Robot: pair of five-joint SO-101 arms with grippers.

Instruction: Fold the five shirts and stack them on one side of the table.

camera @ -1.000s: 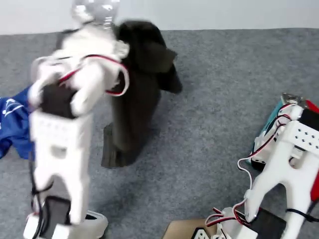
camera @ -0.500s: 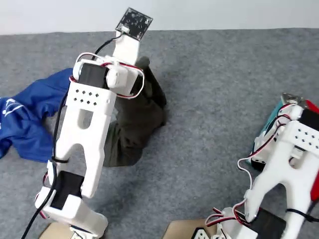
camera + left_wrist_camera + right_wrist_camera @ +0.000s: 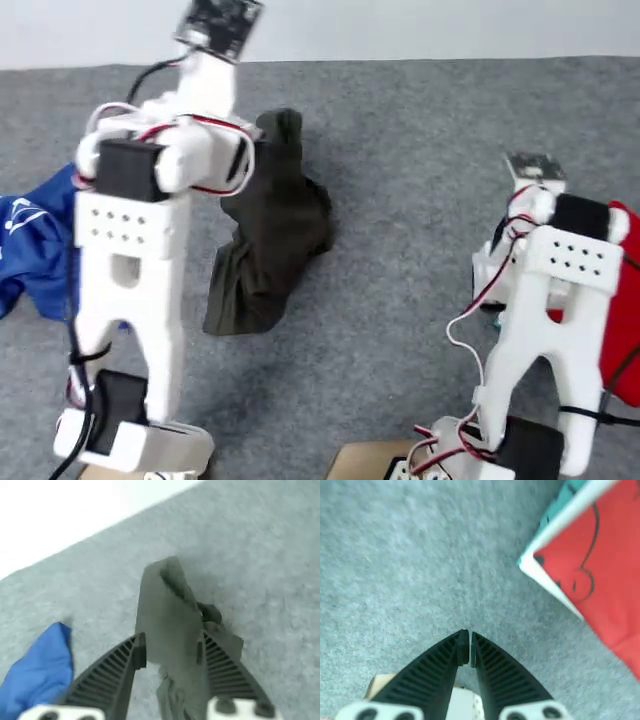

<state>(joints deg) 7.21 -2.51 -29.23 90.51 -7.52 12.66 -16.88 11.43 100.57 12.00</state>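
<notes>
Up close in the left wrist view, the left gripper has its two black ribbed jaws part open around a dark olive shirt; the cloth fills the gap between them, runs on past the tips as a flat folded band and bunches up in wrinkles near the jaws' base; off to one side of the jaws, apart from them, is a blue shirt on the gray table.

From the right wrist, the right gripper has its black jaws pressed tip to tip with nothing between them, over bare gray surface; near them but not touching lies a folded red shirt with dark line markings, and a white edge and a teal edge show beside it.

Seen from above, the left arm stands at the left side; the dark olive shirt stretches from beside that arm's wrist down to a crumpled end on the table; the blue shirt lies rumpled at the left edge, partly behind the arm; the right arm stands at the right side, well apart from the olive shirt, with the red shirt just beside it at the table's right edge; a brown cardboard piece shows at the near edge between the two arm bases.
</notes>
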